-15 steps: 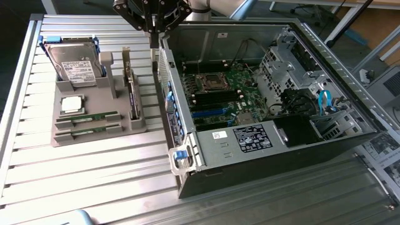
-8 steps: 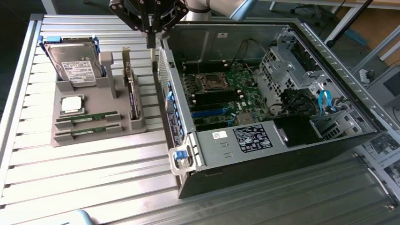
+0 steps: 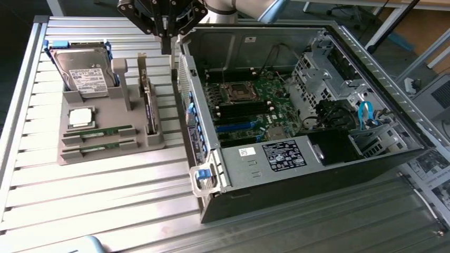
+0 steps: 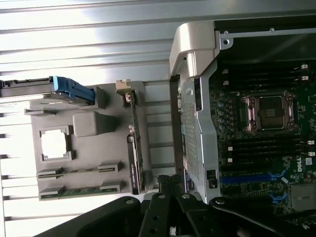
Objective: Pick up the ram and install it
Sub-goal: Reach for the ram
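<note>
Slatted table held the ram at the exterior view's left; your gripper, closed on nothing at top centre, risked clipping the case rim beneath it.

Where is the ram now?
The ram and its look-alike stand side by side in the gray holder, at the exterior view's left, beside the processor, outside the case.

You have bare slatted table on the near side of the grey holder, and the two ram sticks standing on edge at its near end are open from above. To the exterior view's right of them an upright card stands, with the computer case's side wall just beyond it, leaving a narrow gap. The hard drive blocks the holder's far end.
</note>
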Controlling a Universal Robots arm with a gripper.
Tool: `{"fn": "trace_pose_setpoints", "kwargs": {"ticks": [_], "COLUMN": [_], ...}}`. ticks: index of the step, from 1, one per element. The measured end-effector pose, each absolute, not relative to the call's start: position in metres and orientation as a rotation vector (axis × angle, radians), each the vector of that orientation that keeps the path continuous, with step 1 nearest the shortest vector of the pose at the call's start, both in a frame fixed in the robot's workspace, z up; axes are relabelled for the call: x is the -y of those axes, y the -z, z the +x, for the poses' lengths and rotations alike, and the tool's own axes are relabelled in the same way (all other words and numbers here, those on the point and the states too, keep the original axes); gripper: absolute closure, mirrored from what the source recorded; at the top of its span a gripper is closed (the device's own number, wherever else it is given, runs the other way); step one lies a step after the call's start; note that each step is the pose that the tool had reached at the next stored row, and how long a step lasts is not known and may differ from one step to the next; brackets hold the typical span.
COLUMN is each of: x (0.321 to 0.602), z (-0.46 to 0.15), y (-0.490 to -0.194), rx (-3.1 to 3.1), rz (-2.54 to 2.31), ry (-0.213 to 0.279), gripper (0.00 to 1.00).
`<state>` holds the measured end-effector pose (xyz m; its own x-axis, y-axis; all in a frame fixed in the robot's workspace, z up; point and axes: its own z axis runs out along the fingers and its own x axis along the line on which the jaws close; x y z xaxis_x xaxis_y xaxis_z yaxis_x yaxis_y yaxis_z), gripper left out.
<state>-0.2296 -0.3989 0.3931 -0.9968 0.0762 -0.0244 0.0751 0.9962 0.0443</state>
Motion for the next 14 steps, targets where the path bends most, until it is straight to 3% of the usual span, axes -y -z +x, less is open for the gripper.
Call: {"fn": "trace_pose_setpoints", "kwargs": {"ticks": [14], "x": [0.399], "z": [-0.242], "y": [-0.393], "rx": [-3.112], "rz": [0.118], "ry": [-0.068], "gripper": [0.89]}}
